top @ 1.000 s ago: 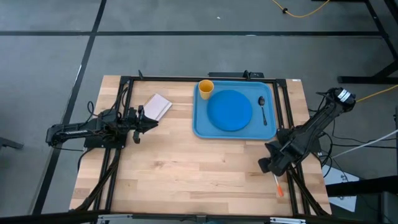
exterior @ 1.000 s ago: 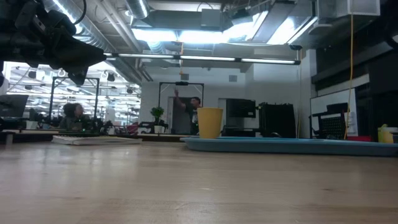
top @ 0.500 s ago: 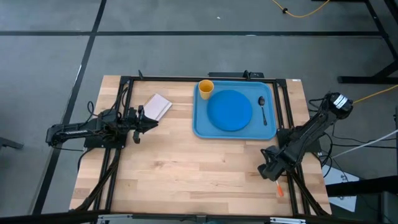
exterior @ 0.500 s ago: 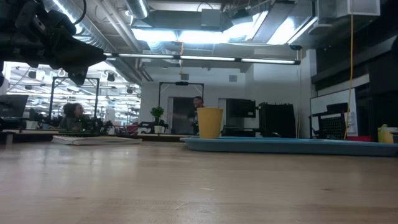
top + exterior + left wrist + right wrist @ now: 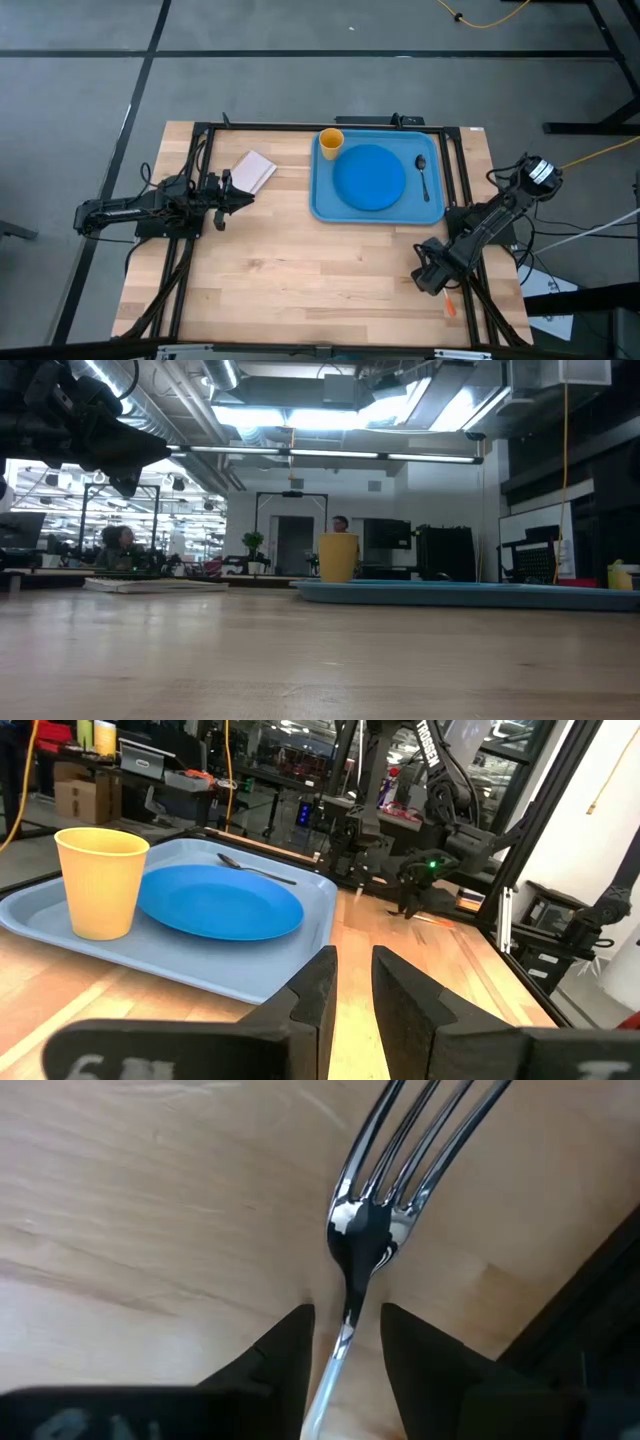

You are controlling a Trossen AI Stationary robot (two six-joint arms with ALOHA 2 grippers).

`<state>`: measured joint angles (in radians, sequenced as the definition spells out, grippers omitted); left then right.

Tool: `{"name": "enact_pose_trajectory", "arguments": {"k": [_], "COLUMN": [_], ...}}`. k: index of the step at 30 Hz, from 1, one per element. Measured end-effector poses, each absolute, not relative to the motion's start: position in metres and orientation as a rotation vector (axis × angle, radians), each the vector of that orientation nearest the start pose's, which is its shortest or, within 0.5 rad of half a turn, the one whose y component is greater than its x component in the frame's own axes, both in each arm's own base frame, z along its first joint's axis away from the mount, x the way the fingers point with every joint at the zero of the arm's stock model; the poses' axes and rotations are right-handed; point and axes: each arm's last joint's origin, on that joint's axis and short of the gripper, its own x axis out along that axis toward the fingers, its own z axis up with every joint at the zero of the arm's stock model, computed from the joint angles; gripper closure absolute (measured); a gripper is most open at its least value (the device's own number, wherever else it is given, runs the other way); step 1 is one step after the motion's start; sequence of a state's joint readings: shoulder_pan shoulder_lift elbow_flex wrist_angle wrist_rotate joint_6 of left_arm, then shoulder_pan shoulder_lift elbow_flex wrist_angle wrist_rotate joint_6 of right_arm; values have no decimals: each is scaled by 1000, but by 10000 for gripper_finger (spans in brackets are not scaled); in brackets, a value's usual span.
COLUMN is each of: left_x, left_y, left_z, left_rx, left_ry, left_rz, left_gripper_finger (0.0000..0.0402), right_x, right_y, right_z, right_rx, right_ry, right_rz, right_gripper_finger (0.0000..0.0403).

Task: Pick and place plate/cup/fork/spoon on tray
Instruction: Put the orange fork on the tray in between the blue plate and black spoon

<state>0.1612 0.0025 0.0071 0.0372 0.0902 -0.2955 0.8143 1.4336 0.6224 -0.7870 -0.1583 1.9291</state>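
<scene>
The fork [image 5: 372,1230] lies flat on the wood near the table's right near corner, silver tines away from the wrist; its orange-red handle [image 5: 450,305] shows past my right gripper [image 5: 430,276]. That gripper [image 5: 347,1342] is low over the fork and open, one finger on each side of the fork's thin neck, without plainly touching it. The light-blue tray [image 5: 322,205] at the far right holds the blue plate [image 5: 369,177], the yellow cup [image 5: 331,140] and the dark spoon [image 5: 423,176]. My left gripper [image 5: 240,196] waits slightly open at the left.
A white pad [image 5: 253,172] lies on the wood left of the tray. Black frame rails [image 5: 465,170] run along the table's edges, one right beside the fork. Bare wood [image 5: 310,270] lies between the arms.
My right gripper has moved toward the table's near edge and a little left, down over the fork. The fork and the things on the tray have stayed where they were.
</scene>
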Motion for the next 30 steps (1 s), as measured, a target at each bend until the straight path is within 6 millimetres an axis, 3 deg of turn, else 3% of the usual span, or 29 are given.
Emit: {"name": "enact_pose_trajectory", "arguments": {"k": [30], "left_x": [96], "left_y": [13], "left_z": [169], "left_rx": [-290], "left_ry": [-52], "left_rz": [65], "left_gripper_finger": [343], "right_x": [132], "right_y": [143], "right_z": [131], "right_rx": [889], "right_ry": [1456], "right_rz": [-902], "right_gripper_finger": [276]}}
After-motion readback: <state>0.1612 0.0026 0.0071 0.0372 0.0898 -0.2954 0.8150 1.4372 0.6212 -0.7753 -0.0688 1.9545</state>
